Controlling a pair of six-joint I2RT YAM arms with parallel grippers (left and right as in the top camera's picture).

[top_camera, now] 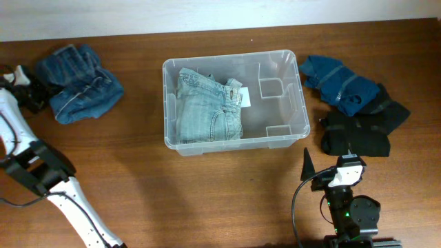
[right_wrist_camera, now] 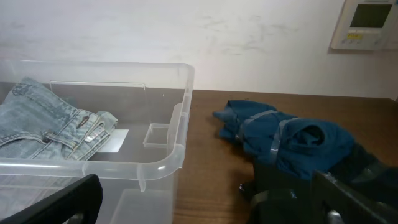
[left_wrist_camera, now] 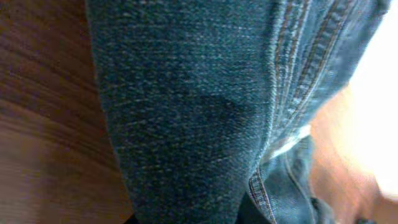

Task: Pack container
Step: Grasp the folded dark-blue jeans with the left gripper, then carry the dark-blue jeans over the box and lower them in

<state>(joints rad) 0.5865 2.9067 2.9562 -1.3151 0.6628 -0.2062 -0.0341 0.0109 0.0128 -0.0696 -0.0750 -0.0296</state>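
Overhead view: a brown wooden table [top_camera: 172, 200] with the container [top_camera: 293, 93], a clear plastic bin, standing near the middle, slightly toward the far edge. Folded light blue jeans [top_camera: 209, 107] lie inside it, filling the left half. A white label [top_camera: 242, 97] shows on the base just beside the jeans, and the right half of the bin is bare.

On the far left of the table lies a crumpled heap of dark blue jeans [top_camera: 79, 89]. The left pincer [top_camera: 31, 93] sits at the left edge of this heap, touching it. The left wrist view is filled with dark denim and its stitched seams, very close, with wood on the left. No fingers show there, so I cannot tell whether this pincer is parted or closed.

To the right of the container, apart from it, lies a bunched teal garment [top_camera: 337, 83]. A black garment [top_camera: 358, 131] lies against its near side.

The right pincer [right_wrist_camera: 206, 183] is at the near right of the table, clear of the container and the clothes. In the right wrist view its two black fingers [right_wrist_camera: 62, 205] stand wide apart and grip nothing. Between them are the container's rounded right corner and the teal garment. A pale control panel [right_wrist_camera: 367, 25] hangs on the far wall.
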